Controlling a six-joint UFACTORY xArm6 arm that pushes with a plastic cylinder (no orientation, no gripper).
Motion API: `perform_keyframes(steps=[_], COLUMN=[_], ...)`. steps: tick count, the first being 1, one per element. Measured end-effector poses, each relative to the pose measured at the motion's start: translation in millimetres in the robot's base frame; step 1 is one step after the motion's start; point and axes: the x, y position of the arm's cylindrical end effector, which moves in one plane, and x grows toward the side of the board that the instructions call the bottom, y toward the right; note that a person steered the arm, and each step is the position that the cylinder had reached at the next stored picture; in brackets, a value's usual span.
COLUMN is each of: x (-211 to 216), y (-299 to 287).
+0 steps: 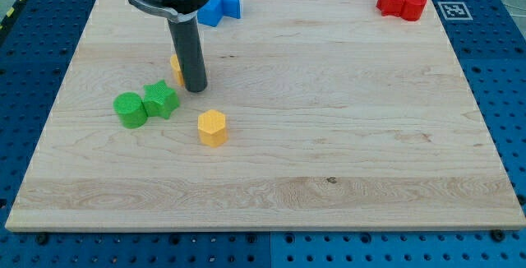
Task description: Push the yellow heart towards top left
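The pale wooden bench (329, 177) carries 2 blue blocks (220, 7) at the view's top, 2 red blocks (402, 3) top right, a green cylinder (130, 109) touching a green star-like block (161, 99), a yellow hexagonal block (212, 127), and a yellow block (176, 68) partly hidden behind the rod

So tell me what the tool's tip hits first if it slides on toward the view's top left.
My tip would meet the yellow block first, mostly hidden behind the rod; they may already touch, though depth is unclear.
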Motion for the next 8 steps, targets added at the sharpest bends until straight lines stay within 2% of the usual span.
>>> perform_keyframes(steps=[3, 7, 8], x=[-19, -23, -35], y=[0, -43, -43])
